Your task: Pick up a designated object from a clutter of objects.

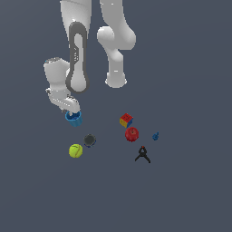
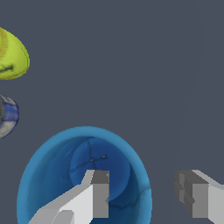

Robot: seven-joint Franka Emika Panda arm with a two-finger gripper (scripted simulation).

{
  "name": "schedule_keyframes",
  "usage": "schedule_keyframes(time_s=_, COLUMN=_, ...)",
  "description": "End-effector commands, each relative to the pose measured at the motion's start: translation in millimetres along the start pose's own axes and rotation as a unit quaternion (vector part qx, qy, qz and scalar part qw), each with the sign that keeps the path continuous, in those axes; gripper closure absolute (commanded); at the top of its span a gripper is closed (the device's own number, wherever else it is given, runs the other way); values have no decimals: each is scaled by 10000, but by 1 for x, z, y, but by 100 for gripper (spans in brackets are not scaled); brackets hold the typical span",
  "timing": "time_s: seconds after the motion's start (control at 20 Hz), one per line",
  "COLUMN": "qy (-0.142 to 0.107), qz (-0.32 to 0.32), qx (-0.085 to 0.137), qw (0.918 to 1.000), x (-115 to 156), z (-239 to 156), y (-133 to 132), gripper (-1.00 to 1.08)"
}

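Observation:
The bright blue cup (image 1: 74, 119) stands upright on the dark floor at the exterior view's left. My gripper (image 1: 72, 111) is right on top of it, and the hand hides part of the rim. The wrist view looks down into the cup (image 2: 52, 175). One finger (image 2: 98, 192) sits inside its mouth and the other finger (image 2: 192, 192) is outside the wall, so my gripper (image 2: 142, 190) straddles the rim. The jaws stand apart, open, with gaps to the wall on both sides.
A yellow-green tennis ball (image 1: 75, 151) and a blue can with a dark grey top (image 1: 89, 140) lie just in front of the cup. Toward the exterior view's right are a multicoloured cube (image 1: 126, 120), a red fruit (image 1: 132, 134), a tiny blue piece (image 1: 155, 136) and a black clamp (image 1: 143, 154).

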State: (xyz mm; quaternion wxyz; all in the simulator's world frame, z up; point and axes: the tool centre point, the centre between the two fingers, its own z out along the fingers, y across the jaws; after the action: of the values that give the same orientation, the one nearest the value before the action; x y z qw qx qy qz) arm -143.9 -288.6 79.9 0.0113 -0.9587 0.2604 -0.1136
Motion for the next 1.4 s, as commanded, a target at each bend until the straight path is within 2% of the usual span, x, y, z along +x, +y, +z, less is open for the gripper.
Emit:
schedule_keyframes(time_s=0.0, qy=3, qz=2, qx=-1, qw=10000, x=0, z=5, y=0, gripper=-20)
schedule_keyframes(time_s=0.15, qy=3, qz=2, qx=-1, qw=10000, x=0, z=7, y=0, gripper=-20)
schedule_keyframes(time_s=0.2, qy=3, qz=2, qx=-1, qw=10000, x=0, z=7, y=0, gripper=108)
schedule_keyframes(time_s=0.9, qy=6, qz=-1, qx=-1, qw=10000, x=0, z=5, y=-2, gripper=108)
schedule_keyframes(time_s=1.35, qy=6, qz=1, qx=1, qw=10000, x=4, z=-7, y=-23, gripper=108)
